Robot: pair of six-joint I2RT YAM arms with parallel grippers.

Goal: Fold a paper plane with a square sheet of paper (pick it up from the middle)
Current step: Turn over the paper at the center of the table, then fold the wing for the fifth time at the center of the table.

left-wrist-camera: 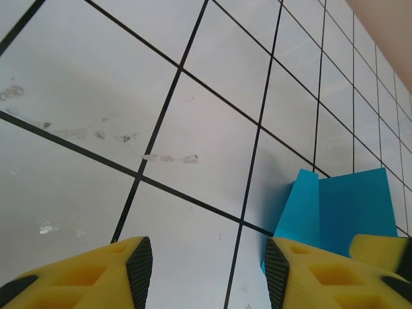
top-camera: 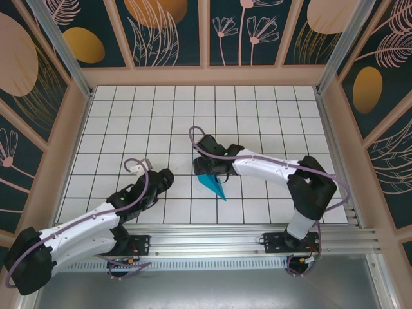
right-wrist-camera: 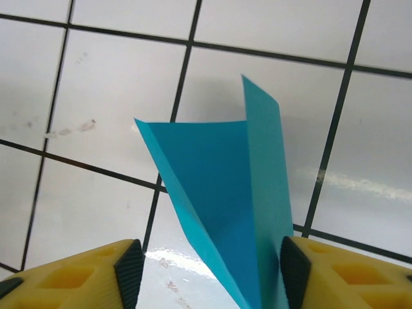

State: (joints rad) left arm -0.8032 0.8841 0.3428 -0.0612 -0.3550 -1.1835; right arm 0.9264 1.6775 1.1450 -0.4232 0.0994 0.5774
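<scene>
Folding looks essentially complete: the plane, a pointed dart, lies near the centre of the table between the parted, unclamped jaws of the right gripper, with the left gripper open and empty beside it, so pinching the paper with the right gripper still seems left.

No writing, label or number is legible.

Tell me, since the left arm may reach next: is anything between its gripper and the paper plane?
Nothing visible does. Bare white tile lies between the left gripper and the paper plane to its right; the right gripper has its open jaws flanking the plane.
</scene>
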